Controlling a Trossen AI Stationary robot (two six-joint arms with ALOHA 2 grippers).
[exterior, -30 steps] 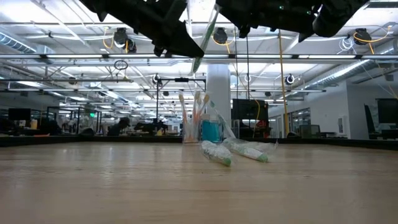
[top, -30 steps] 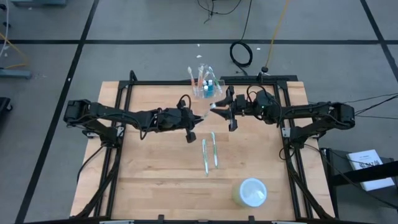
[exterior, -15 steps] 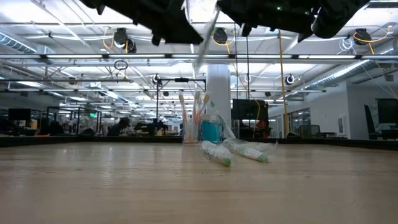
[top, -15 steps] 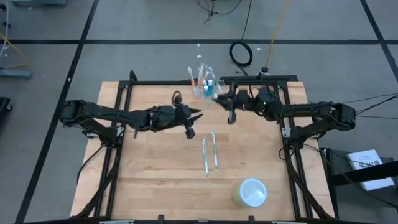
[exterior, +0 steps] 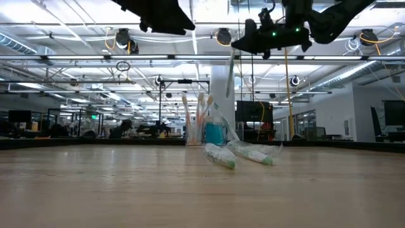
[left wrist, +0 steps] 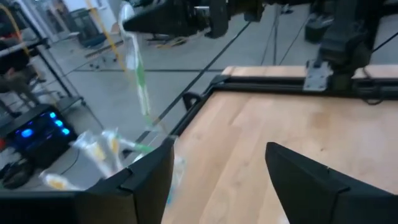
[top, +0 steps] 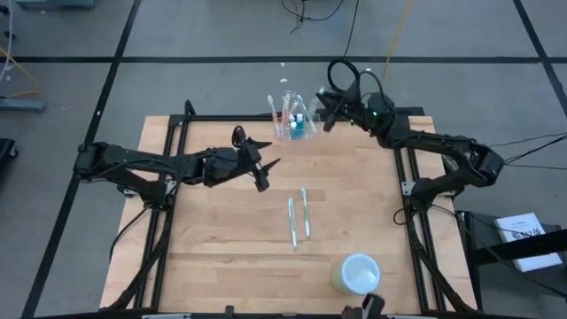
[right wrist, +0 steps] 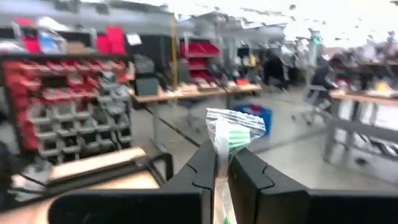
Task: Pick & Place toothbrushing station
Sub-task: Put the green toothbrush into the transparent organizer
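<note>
Change: a second ago both grippers met over the middle of the table's far half; since then the left gripper (top: pixel 262 165) has drawn back toward its own side, and the right gripper (top: pixel 324 110) has swung out to the far edge, carrying a wrapped toothbrush (exterior: pixel 230 66) with it.
Near, tub: a pale white-lidded tub (top: pixel 358 274) sits at the near edge, right of centre, well apart from both arms.
Near, loose brushes: two wrapped toothbrushes (top: pixel 299 219) lie side by side on the table (top: pixel 213 248), between the tub and the arms.
Middle, left gripper: hovers above the board left of centre; fingers (left wrist: pixel 314 180) spread wide with nothing between them.
Far, right gripper: clenched on the wrapped toothbrush, which hangs down from it in the low view; held high, just beside the station.
Far, toothbrushing station (top: pixel 292 120): clear holder at the far edge of the table, upright, with several brushes and something blue standing in it.
Risk, drop: the grip looks to be on crinkled wrapper (right wrist: pixel 233 134) near one end; the brush could slip or swing as it is lowered.
Risk, knock: the station stands at the very edge; a dangling tip that misses the opening could tip it off.
Hidden: the station's rim and any free slot are hard to make out through clear plastic; whether the fingers hold the handle or only the wrapper cannot be told.
</note>
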